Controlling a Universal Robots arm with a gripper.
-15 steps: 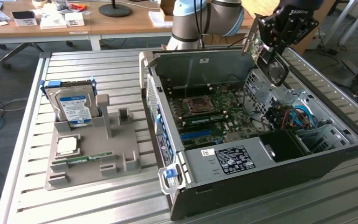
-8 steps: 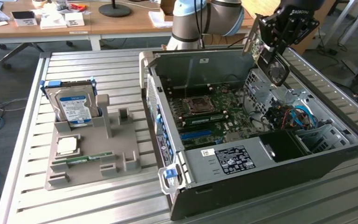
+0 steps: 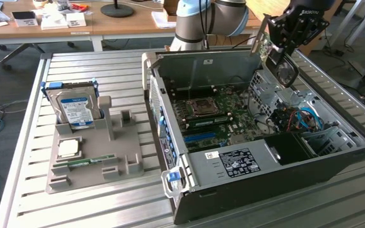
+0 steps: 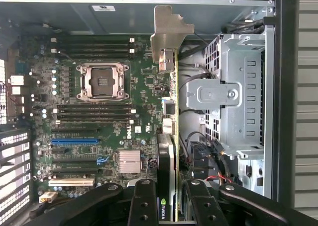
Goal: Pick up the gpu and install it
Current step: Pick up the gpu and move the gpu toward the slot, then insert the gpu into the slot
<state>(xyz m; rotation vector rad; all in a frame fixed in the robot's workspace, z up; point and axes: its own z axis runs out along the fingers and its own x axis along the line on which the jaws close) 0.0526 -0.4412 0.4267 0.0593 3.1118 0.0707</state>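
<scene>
The gpu (image 3: 286,70) hangs over the far right part of the open computer case (image 3: 258,161), its silver end bracket (image 3: 257,40) toward the exterior view's left. My gripper (image 3: 283,47) is shut on its upper edge. In the wrist view the gpu (image 4: 171,116) appears edge-on, green board and black cooler between my black fingers (image 4: 144,201), with its bracket (image 4: 168,32) farthest from the wrist. It hovers above the edge of the motherboard (image 4: 99,112), next to the metal drive cage (image 4: 233,102). The card is well above the board and touches no slot.
The case lies on its side on a slatted metal table (image 3: 93,66). On the exterior view's left a grey fixture (image 3: 93,161) holds a blue-labelled hard drive (image 3: 74,109), a processor chip (image 3: 68,148) and a memory stick (image 3: 87,161). A blue slot (image 4: 74,141) and a processor socket (image 4: 103,81) sit on the motherboard.
</scene>
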